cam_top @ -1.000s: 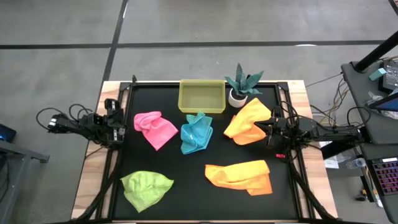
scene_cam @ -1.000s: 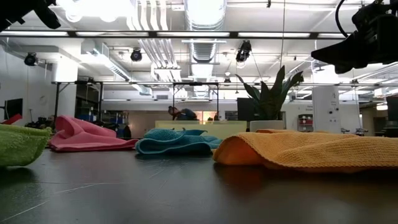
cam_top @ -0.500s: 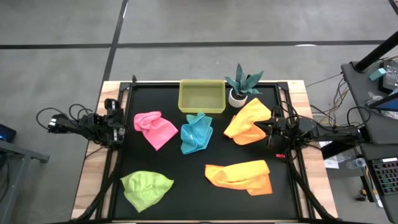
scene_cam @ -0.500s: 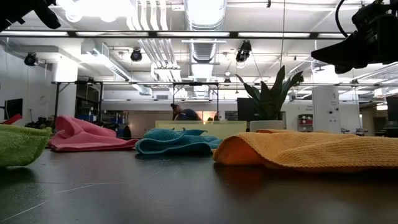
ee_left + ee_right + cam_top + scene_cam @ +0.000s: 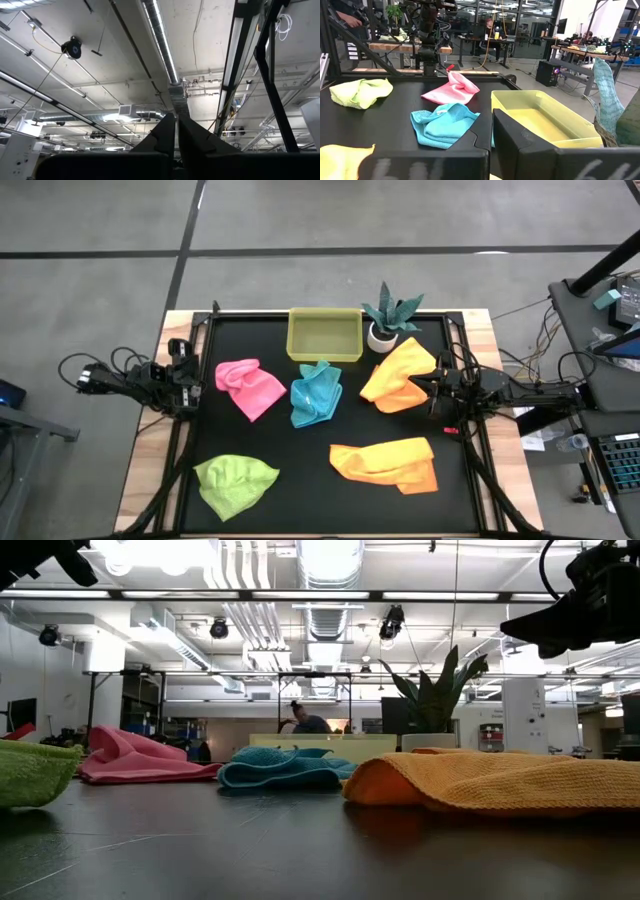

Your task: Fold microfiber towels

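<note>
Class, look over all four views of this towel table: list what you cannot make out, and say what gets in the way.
- Left wrist view: table and towels absent; the shut left gripper points at the ceiling.
- Low view: the farther orange towel is hidden behind the nearer orange towel; the green towel is cut by the edge.
- Right wrist view: the right gripper blocks the foreground.

Five crumpled, unfolded microfiber towels lay flat: pink towel point(image 5: 249, 387) nearest the left gripper point(image 5: 193, 379), turquoise towel point(image 5: 316, 394) midway, one orange towel point(image 5: 399, 374) below the right gripper point(image 5: 431, 390), another orange towel point(image 5: 386, 463) and a lime green towel point(image 5: 235, 483) farther off.
</note>
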